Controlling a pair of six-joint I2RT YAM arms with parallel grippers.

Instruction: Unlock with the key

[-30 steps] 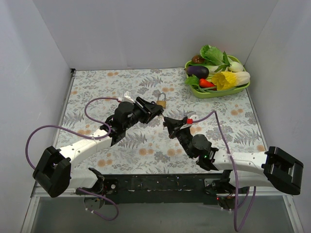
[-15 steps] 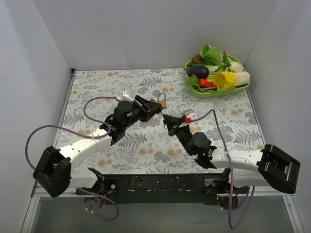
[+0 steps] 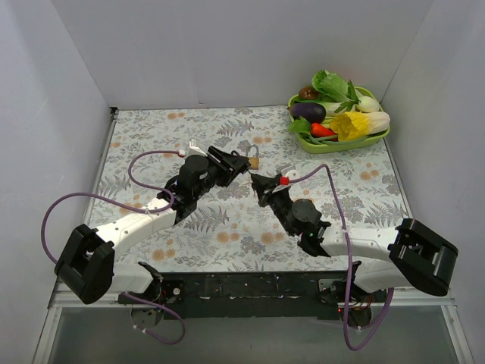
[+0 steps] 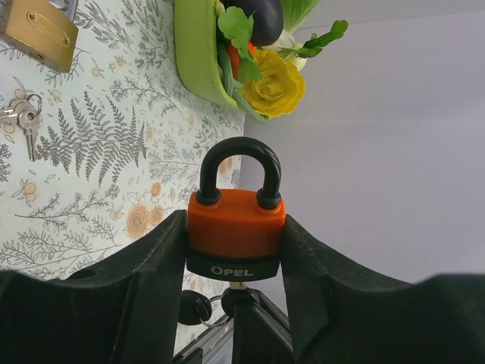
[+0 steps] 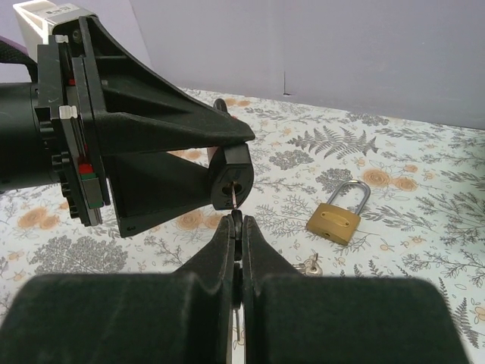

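An orange padlock (image 4: 235, 227) with a black shackle and a black base is clamped between the fingers of my left gripper (image 3: 239, 168), held above the table with its base toward the right arm. My right gripper (image 5: 236, 225) is shut on a black-headed key (image 5: 236, 200). The key's blade tip sits in the keyhole in the padlock's base (image 5: 232, 179). A second black key head hangs on a ring (image 4: 194, 308) under the lock. In the top view my right gripper (image 3: 258, 183) meets the left one at mid-table.
A brass padlock (image 3: 252, 160) lies on the floral cloth just behind the grippers, with a small bunch of silver keys (image 4: 23, 117) beside it. A green tray of vegetables (image 3: 333, 146) stands at the back right. White walls close in on three sides.
My right arm has moved slightly left with the key until it reached the padlock's base. The left gripper with the lock has shifted slightly toward the back.
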